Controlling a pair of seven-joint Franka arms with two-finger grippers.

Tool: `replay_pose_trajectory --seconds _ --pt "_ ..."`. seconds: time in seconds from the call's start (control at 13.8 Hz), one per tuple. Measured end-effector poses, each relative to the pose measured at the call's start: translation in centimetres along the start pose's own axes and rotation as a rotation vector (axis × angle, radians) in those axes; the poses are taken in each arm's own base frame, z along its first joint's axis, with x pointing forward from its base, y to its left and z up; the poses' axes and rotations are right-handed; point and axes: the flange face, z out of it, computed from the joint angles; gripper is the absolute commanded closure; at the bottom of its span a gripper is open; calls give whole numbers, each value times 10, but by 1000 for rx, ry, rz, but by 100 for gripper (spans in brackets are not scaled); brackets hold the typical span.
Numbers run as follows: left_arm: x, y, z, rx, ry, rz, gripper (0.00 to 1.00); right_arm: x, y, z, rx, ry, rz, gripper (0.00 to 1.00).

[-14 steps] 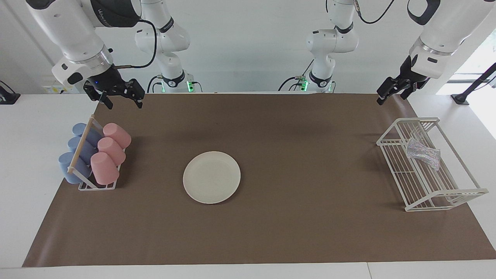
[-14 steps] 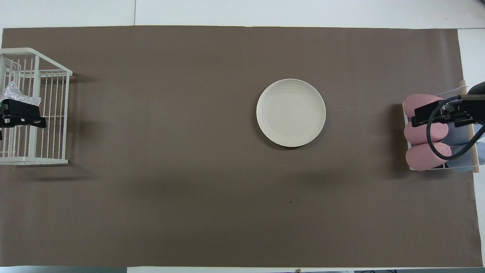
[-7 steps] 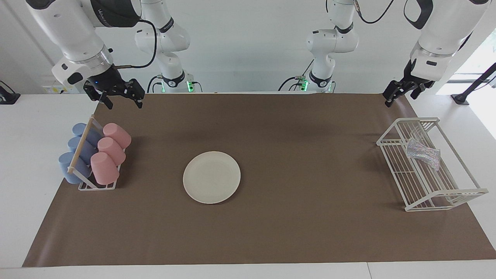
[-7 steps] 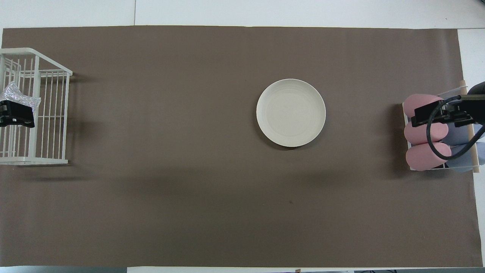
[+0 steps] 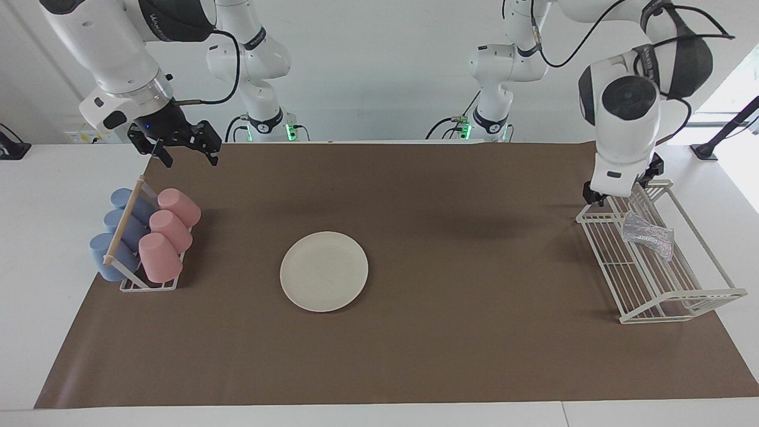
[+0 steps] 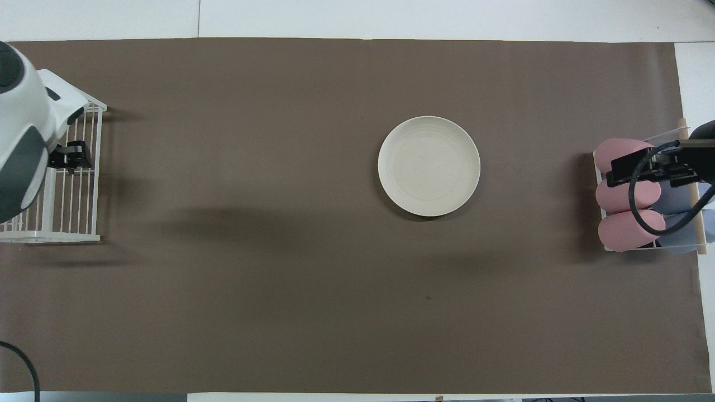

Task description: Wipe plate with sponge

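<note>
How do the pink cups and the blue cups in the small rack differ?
The pink cups lie on the side of the cup rack that faces the plate; the blue cups lie on its other side, across the wooden bar. Pink is fully visible; blue is partly covered. Both sets number three, all tilted.

I see bare mat all around the plate [image 5: 324, 271]; the sponge [image 5: 647, 235] sits inside the wire rack [image 5: 682, 296], hemmed by its walls.
</note>
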Motion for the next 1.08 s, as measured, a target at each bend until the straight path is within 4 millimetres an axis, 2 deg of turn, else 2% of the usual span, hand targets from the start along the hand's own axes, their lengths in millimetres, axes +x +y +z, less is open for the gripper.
replay_pose_trajectory --seconds 0.14,0.51,0.65,0.8,0.87,0.94,1.01,1.08 --pt "12 20 20 85 16 26 0 0 0 0 0 0 0 0" --pt "35 41 61 248 71 35 0 0 0 0 0 0 0 0" --pt "39 47 73 269 70 26 0 0 0 0 0 0 0 0" --pt "40 46 76 278 70 26 1 0 0 0 0 0 0 0" --pt "40 46 76 279 69 26 4 0 0 0 0 0 0 0" --pt "40 45 77 280 68 26 10 0 0 0 0 0 0 0" --pt "39 45 78 282 65 25 20 0 0 0 0 0 0 0" --pt "39 44 80 284 61 25 33 0 0 0 0 0 0 0"
